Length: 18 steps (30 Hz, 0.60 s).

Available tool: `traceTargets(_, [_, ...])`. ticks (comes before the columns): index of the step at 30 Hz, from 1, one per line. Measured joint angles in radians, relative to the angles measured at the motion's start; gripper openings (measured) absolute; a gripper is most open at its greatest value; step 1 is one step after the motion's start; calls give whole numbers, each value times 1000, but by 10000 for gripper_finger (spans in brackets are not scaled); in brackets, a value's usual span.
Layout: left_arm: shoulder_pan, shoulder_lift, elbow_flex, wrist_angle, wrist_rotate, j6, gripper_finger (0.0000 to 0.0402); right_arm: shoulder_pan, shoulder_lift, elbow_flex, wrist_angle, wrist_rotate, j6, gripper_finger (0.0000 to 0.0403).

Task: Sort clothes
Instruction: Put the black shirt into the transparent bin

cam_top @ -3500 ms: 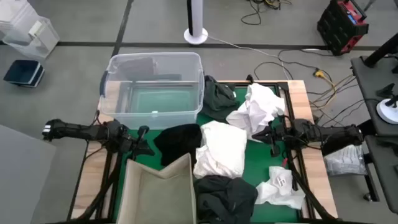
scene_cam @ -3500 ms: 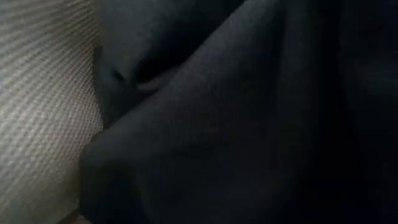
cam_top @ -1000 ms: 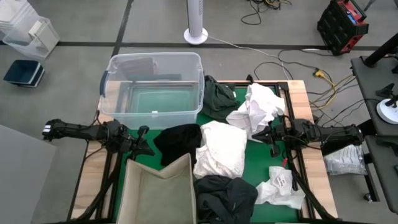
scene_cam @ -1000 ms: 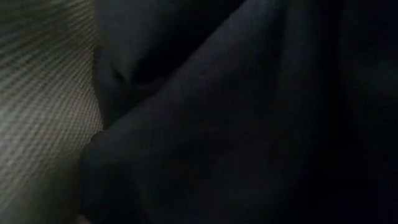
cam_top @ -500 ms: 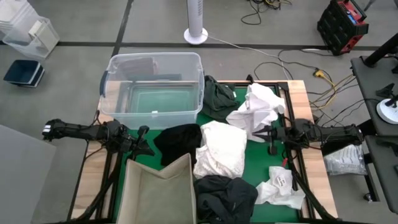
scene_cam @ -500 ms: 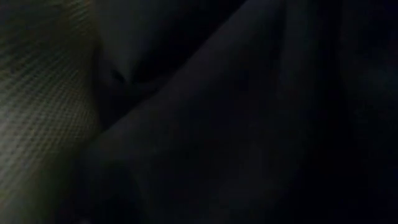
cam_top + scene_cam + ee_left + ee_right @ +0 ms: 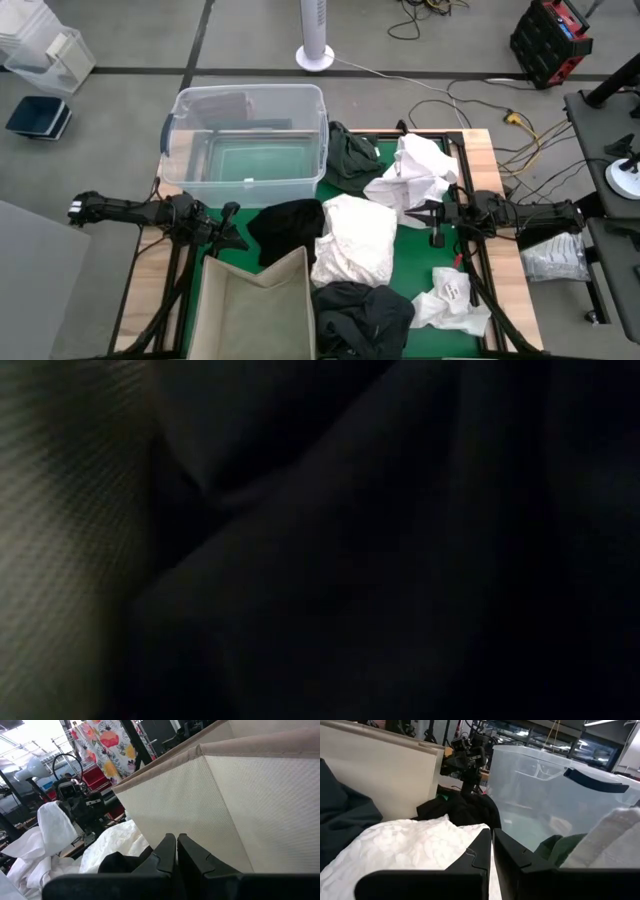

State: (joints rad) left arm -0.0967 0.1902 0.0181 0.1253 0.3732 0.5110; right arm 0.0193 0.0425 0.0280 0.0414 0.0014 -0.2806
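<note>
Sorting has not begun, so start slow. Your right gripper (image 7: 413,213) sits at 3 o'clock on the table, with its tips just beside the crumpled white shirt (image 7: 412,172). Its fingers (image 7: 477,851) are pressed together and hold nothing. You need to open them before you grab. Aim for a thick fold of cloth, not a thin edge, so it does not slip out. Lift straight up so the shirt does not drag the others along.

Your left gripper (image 7: 238,232) waits at 9 o'clock, next to the black shirt (image 7: 287,226). Its fingers (image 7: 167,851) are closed too, with nothing in them.

Now count with me. I see three white pieces: the crumpled one, a big white one (image 7: 356,240) in the middle, and a small one (image 7: 450,295) at 5 o'clock. I see three dark pieces: the black shirt, a dark green one (image 7: 350,154) at 12 o'clock, and a dark grey one (image 7: 365,312) at 6 o'clock. That makes six clothes.

You have one clear tub (image 7: 247,145) at 11 o'clock and one beige bin (image 7: 255,310) at 7 o'clock. Both look empty, I think.
</note>
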Motion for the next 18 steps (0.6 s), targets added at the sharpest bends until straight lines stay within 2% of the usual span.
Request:
traceTargets(5, [0,0,0,0,-7,14,0,0,0,0,0,0,-1,13])
traceTargets(10, [0,0,0,4,-141,79,0,0,0,0,0,1,-61,13])
traceTargets(12, [0,0,0,12,-212,70,0,0,0,0,3,1,-27,13])
traceTargets(14, [0,0,0,25,-256,56,0,0,1,0,41,10,88,13])
traceTargets(18, [0,0,0,28,-288,54,0,0,0,0,125,55,494,13])
